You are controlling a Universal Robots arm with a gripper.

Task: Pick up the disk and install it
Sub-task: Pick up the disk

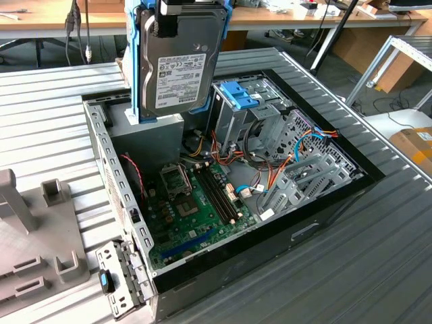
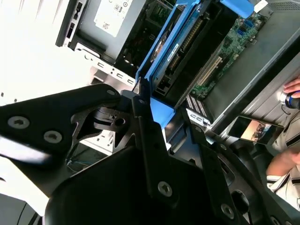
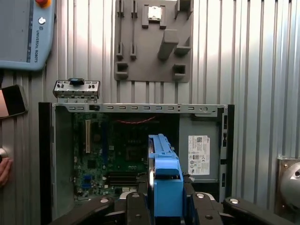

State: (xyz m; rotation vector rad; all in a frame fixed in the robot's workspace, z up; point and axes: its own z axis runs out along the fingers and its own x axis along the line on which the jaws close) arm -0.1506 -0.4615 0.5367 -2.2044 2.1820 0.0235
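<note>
Right, we're holding the disk (image 1: 179, 67) on edge, hanging straight below the tool (image 3: 165, 204) and above the open computer case (image 1: 101, 155), not touching it. Tool is clamping narrow across the disk's thickness, gripping it by both flat faces. We're judging it rigid, fairly dense and shock-sensitive. The plastic rails are probably flexing slightly, so gripping on the flat faces near the upper end looks sound. Drive cage (image 1: 233, 118) is sitting lower, off to one side of the tool.
</note>
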